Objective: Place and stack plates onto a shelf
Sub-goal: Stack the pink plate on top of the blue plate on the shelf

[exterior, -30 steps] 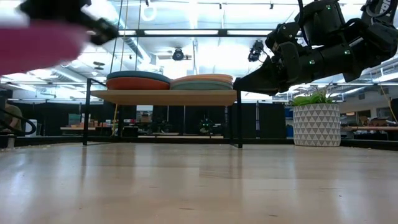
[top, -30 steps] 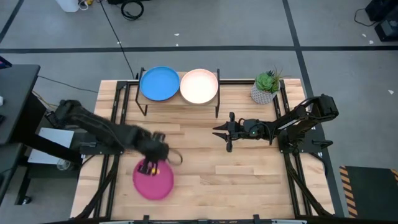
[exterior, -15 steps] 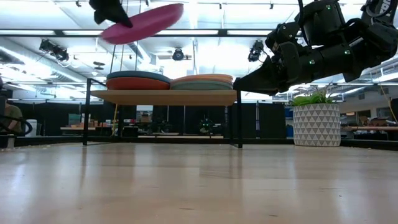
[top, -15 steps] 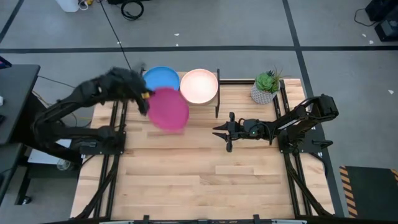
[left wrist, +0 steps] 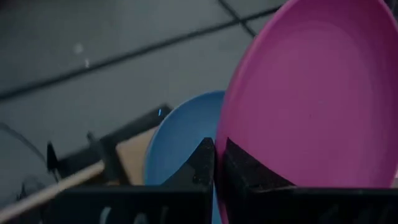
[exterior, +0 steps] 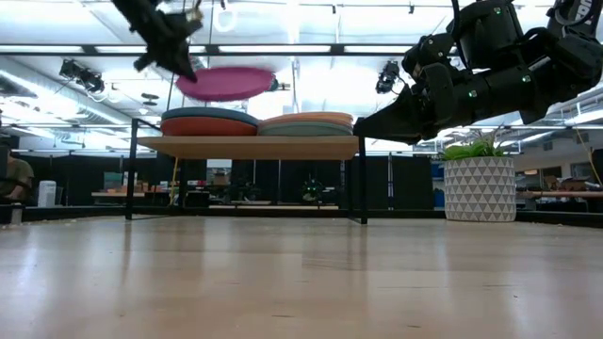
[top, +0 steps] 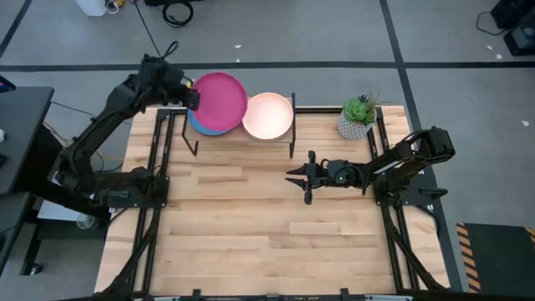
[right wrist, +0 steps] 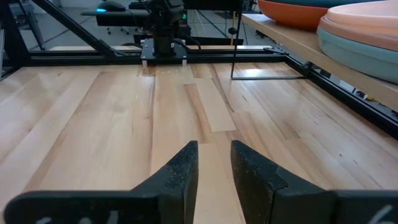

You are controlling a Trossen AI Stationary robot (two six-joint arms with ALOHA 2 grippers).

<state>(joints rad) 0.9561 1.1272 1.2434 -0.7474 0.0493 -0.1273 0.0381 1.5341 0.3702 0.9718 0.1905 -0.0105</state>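
Note:
My left gripper (top: 189,94) is shut on the pink plate (top: 221,100), which hovers over the shelf's left stack. That stack has a blue plate (left wrist: 180,140) on top and an orange one (exterior: 209,126) under it. The right stack is topped by a cream plate (top: 267,115) with a pale teal plate (right wrist: 367,53) beneath. Both stacks rest on the light-wood shelf (exterior: 250,147) at the table's far edge. My right gripper (top: 298,177) waits open above the table's middle right, near the shelf's right end. My left gripper pinches the pink plate's rim (left wrist: 231,163) on its left side, one finger (left wrist: 200,165) under the rim and one on the plate's face. The fingers come in from the table's left. The plate is lifted clear of the blue plate, nearly level (exterior: 226,83).
A potted plant in a white patterned pot (top: 358,119) stands at the far right corner beside the shelf. Black metal rails (top: 159,167) run along both table sides. Bare slatted tabletop (top: 267,242) fills the near half.
My left gripper has carried the pink plate up from the table's near left and toward the far edge, until it hangs over the shelf's left stack. The plate, tilted half a second ago, now lies almost level and lower.

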